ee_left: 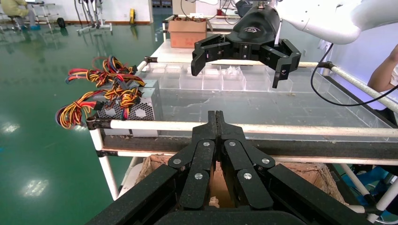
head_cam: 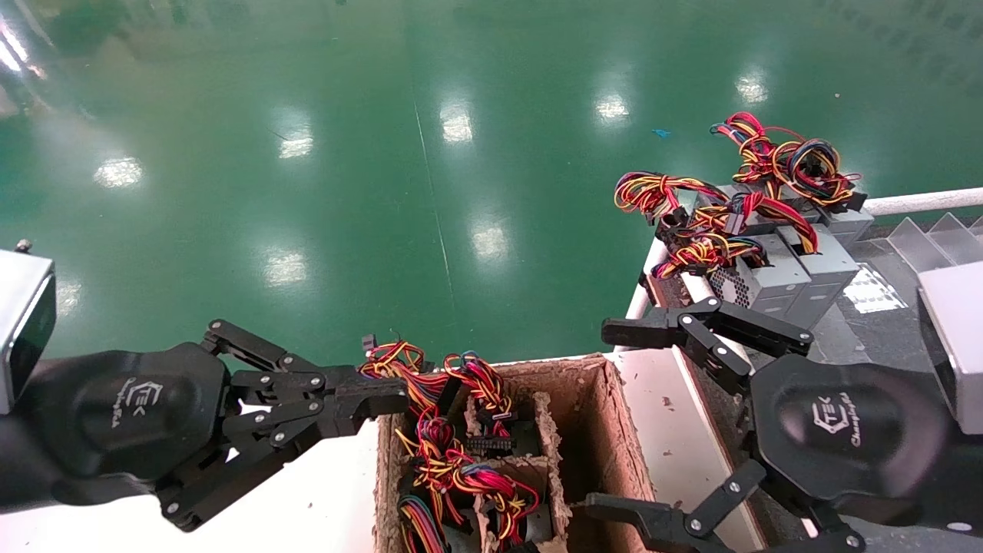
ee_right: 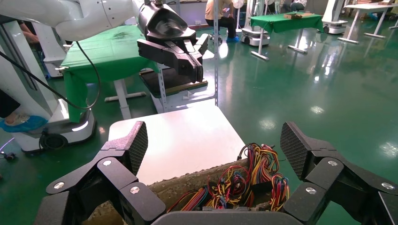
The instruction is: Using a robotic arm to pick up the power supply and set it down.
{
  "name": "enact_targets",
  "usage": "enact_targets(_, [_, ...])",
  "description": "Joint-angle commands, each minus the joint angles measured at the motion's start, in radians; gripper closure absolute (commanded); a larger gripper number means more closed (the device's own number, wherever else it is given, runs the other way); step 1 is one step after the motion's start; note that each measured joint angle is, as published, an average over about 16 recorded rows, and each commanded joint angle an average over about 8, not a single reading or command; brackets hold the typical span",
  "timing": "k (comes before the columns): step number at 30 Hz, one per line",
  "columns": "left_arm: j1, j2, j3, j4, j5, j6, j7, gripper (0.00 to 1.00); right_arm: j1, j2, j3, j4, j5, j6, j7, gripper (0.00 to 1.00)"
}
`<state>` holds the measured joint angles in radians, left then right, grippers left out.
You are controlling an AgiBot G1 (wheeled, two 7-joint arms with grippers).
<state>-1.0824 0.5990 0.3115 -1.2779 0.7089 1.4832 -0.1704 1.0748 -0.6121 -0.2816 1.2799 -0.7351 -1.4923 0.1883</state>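
Note:
Several grey power supplies [head_cam: 776,269] with red, yellow and black wire bundles stand packed together on a rack at the right; the left wrist view shows them too [ee_left: 131,108]. More wire bundles [head_cam: 453,445] fill the compartments of a brown cardboard box, and the units under them are hidden. My right gripper [head_cam: 607,418] is open wide over the box's right, empty compartment, holding nothing; in the right wrist view it [ee_right: 216,147] brackets the wires [ee_right: 244,180]. My left gripper [head_cam: 384,399] is shut and empty at the box's left edge, its tips [ee_left: 215,117] pressed together.
The cardboard box [head_cam: 614,445] has crumbling walls and sits on a white table [head_cam: 322,499]. A white tube rail [head_cam: 921,201] and clear dividers [head_cam: 929,238] bound the rack at the right. Green floor lies beyond the table.

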Motion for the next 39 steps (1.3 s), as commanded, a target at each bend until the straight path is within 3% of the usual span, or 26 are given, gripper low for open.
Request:
enact_targets(1, [0.000, 0.000, 0.000, 0.000, 0.000, 0.000, 0.000, 0.00, 0.000, 0.001, 0.001, 0.001, 0.002, -0.002, -0.001, 0.00])
enact_targets(9, [0.000, 0.000, 0.000, 0.000, 0.000, 0.000, 0.000, 0.00, 0.001, -0.028, -0.035, -0.032, -0.046, 0.041, 0.041, 0.00])
enact_targets(25, [-0.001, 0.000, 0.001, 0.001, 0.000, 0.000, 0.001, 0.00, 0.084, -0.149, -0.178, -0.095, -0.283, 0.097, 0.094, 0.00])
enact_targets(27, [-0.001, 0.000, 0.001, 0.001, -0.001, 0.000, 0.001, 0.00, 0.093, -0.169, -0.196, -0.098, -0.314, 0.103, 0.093, 0.15])
enact_targets(33, [-0.001, 0.000, 0.001, 0.001, -0.001, 0.000, 0.001, 0.00, 0.114, -0.225, -0.241, -0.113, -0.398, 0.129, 0.086, 0.90])
enact_targets(35, [-0.001, 0.000, 0.001, 0.001, -0.001, 0.000, 0.001, 0.00, 0.118, -0.240, -0.253, -0.117, -0.420, 0.137, 0.082, 1.00])
enact_targets(39, [-0.001, 0.000, 0.001, 0.001, -0.001, 0.000, 0.001, 0.00, 0.122, -0.266, -0.273, -0.115, -0.458, 0.153, 0.075, 1.00])
